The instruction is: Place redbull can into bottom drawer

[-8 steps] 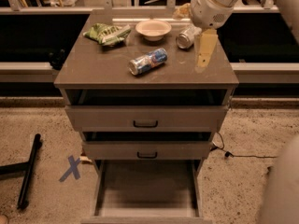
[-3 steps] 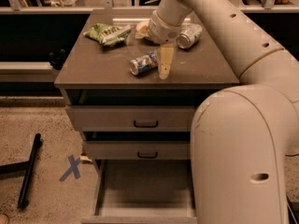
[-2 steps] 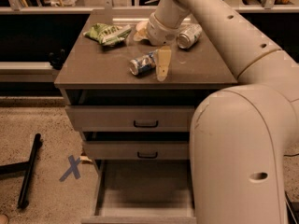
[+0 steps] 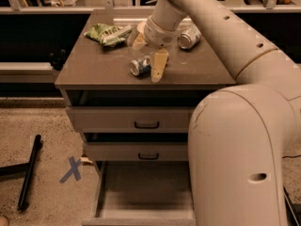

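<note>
The redbull can (image 4: pixel 141 66) lies on its side on the cabinet top (image 4: pixel 94 69), near the front edge. My gripper (image 4: pixel 148 53) hangs down over it and is open. One finger (image 4: pixel 159 65) stands in front of the can and the other finger (image 4: pixel 138 41) is behind it. The can is not held. The bottom drawer (image 4: pixel 146 194) is pulled out below, and its flat grey floor shows with nothing in it. My arm covers the right part of the drawers.
A wider silver can (image 4: pixel 189 36) lies at the back right of the top and a green snack bag (image 4: pixel 108 32) at the back left. The two upper drawers (image 4: pixel 146 121) stand slightly ajar. A blue X (image 4: pixel 71 169) and a black bar (image 4: pixel 29 173) are on the floor at left.
The gripper has come from the right side of the top to the can, then shifted slightly left and lower around it. The can has not moved.
</note>
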Robot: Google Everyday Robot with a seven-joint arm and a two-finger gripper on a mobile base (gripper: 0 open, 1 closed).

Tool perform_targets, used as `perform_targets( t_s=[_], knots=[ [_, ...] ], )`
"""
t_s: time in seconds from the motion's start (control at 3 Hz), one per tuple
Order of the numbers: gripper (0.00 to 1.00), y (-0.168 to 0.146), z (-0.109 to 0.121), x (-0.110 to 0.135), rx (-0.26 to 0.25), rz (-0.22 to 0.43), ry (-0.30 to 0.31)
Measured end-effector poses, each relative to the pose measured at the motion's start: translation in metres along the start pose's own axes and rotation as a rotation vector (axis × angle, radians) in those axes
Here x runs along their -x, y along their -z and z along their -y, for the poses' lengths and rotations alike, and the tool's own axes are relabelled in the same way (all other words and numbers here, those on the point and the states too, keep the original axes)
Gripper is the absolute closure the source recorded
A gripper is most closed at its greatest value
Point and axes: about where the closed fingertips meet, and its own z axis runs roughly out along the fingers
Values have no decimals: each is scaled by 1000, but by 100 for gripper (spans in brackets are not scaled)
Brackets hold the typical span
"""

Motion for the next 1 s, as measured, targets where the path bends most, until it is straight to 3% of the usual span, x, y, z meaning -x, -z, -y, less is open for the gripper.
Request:
perform_targets(
  t_s=[0.33,0.67,1.0],
  knots=[
    [41,-6,0,3,18,-20,3],
    [72,-10,-1,6,24,-28,5],
    [97,-3,-2,10,8,-30,11]
  ],
)
